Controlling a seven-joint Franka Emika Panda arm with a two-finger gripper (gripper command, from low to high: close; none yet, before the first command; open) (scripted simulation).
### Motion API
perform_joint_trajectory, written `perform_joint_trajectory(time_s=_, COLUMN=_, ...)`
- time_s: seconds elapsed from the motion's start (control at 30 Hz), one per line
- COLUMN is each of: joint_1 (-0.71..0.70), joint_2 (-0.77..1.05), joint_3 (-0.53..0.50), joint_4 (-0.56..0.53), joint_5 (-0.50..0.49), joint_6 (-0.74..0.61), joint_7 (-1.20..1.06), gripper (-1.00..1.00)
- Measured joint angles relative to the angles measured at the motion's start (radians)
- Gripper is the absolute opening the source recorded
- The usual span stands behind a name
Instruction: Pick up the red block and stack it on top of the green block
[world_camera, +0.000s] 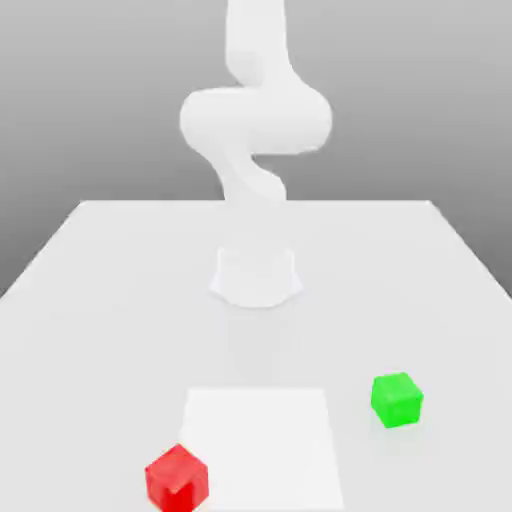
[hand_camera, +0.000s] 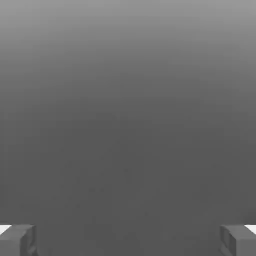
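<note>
The red block (world_camera: 177, 477) sits on the white table (world_camera: 100, 300) near its front edge, toward the exterior view's left, at the corner of a brighter white square patch (world_camera: 262, 440). On the exterior view's right, a little further back, the green block (world_camera: 397, 399) rests beside that patch. The two cubes are apart, with the patch between them. In the hand view my gripper (hand_camera: 128, 241) is open, its grey fingertips (hand_camera: 18, 240) far apart with nothing between them, and plain grey background lies behind them. The arm (world_camera: 256, 120) rises from its base and leaves the exterior view's top.
The arm's round white base (world_camera: 256, 275) stands in the middle of the table, behind both cubes. The table's back edge runs across the exterior view behind the base, and its side edges slant outward toward the front.
</note>
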Motion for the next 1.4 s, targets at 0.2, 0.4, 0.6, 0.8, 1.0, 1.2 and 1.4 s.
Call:
perform_joint_trajectory(time_s=0.2, joint_1=-0.075, joint_2=0.224, joint_3=0.034, joint_4=-0.027, joint_5=-0.032, joint_6=0.077, joint_7=0.137, gripper=0.00)
perform_joint_trajectory(time_s=0.4, joint_1=-0.132, joint_2=0.442, joint_3=0.050, joint_4=-0.053, joint_5=-0.063, joint_6=0.152, joint_7=0.270, gripper=0.00)
perform_joint_trajectory(time_s=0.6, joint_1=-0.176, joint_2=0.659, joint_3=0.048, joint_4=-0.079, joint_5=-0.074, joint_6=0.228, joint_7=0.389, gripper=0.00)
perform_joint_trajectory(time_s=0.8, joint_1=-0.199, joint_2=0.873, joint_3=0.038, joint_4=-0.106, joint_5=-0.041, joint_6=0.306, joint_7=0.476, gripper=0.00)
perform_joint_trajectory(time_s=1.0, joint_1=-0.196, joint_2=1.088, joint_3=0.024, joint_4=-0.093, joint_5=-0.029, joint_6=0.452, joint_7=0.508, gripper=0.00)
perform_joint_trajectory(time_s=1.2, joint_1=-0.194, joint_2=1.113, joint_3=0.022, joint_4=-0.089, joint_5=-0.033, joint_6=0.474, joint_7=0.511, gripper=-1.00)
perform_joint_trajectory(time_s=1.4, joint_1=-0.202, joint_2=0.990, joint_3=0.032, joint_4=-0.108, joint_5=-0.018, joint_6=0.371, joint_7=0.500, gripper=-1.00)
